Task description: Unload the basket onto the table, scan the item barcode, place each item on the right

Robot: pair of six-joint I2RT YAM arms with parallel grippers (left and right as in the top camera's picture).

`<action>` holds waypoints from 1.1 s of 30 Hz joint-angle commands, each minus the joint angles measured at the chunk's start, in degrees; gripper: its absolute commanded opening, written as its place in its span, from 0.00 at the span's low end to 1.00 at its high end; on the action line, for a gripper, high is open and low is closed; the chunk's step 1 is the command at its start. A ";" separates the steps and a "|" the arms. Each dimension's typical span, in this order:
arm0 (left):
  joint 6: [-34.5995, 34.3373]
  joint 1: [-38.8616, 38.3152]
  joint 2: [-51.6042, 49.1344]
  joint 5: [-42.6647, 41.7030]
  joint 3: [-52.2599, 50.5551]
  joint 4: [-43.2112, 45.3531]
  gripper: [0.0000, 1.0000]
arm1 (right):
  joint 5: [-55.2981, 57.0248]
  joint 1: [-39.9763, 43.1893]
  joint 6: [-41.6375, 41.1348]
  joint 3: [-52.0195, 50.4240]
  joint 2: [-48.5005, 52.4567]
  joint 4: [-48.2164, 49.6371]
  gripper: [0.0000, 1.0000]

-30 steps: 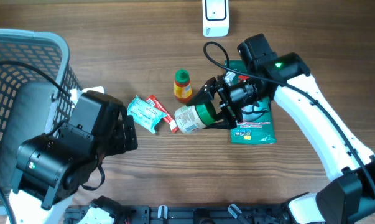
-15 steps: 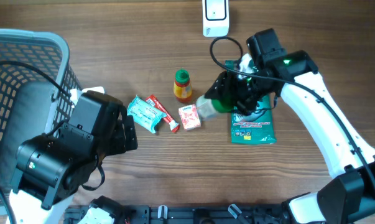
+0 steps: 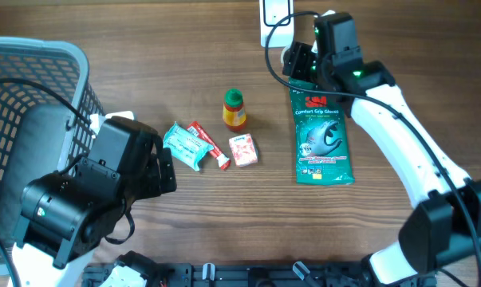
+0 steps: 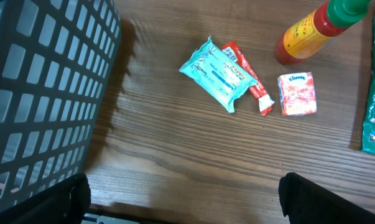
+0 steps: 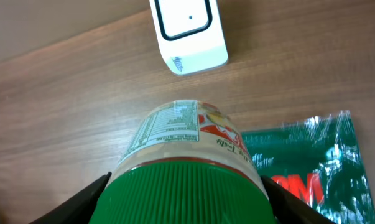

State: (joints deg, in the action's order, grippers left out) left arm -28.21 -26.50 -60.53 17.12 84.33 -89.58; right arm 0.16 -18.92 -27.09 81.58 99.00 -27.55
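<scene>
Overhead, the right gripper (image 3: 298, 58) hangs just beside the white scanner (image 3: 276, 20). In the left wrist view, the left gripper (image 4: 184, 193) gapes wide above the table (image 4: 175, 143). In the right wrist view, a green-lidded jar (image 5: 187, 143) sits clamped in the right gripper's jaws, near the scanner.

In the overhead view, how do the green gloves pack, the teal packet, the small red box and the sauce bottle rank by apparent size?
1. green gloves pack
2. teal packet
3. sauce bottle and small red box: these look about alike, so unranked.
</scene>
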 commanded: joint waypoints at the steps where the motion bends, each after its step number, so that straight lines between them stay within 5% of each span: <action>1: -0.76 0.20 0.15 0.72 -0.11 0.11 1.00 | -1.70 0.13 7.91 1.22 4.09 6.97 0.49; 7: -0.76 0.20 0.15 0.72 -0.11 0.11 1.00 | -1.07 0.24 16.61 1.22 12.85 30.25 0.53; 15: -0.76 0.20 0.15 0.72 -0.11 0.11 1.00 | -0.15 0.31 16.57 2.05 28.28 67.10 0.65; 23: -0.76 0.20 0.15 0.72 -0.11 0.11 1.00 | 1.57 2.05 16.57 5.97 28.50 64.61 0.63; 29: -0.76 0.20 0.15 0.72 -0.13 0.11 1.00 | 1.81 12.39 14.99 5.97 14.60 46.47 0.62; 33: -0.76 0.20 0.15 0.72 -0.11 0.11 1.00 | 3.32 27.41 14.97 5.97 7.56 27.82 0.64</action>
State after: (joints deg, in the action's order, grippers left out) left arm -28.21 -26.50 -60.53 17.15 84.33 -89.65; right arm 0.75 -0.99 -11.33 86.28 112.42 6.28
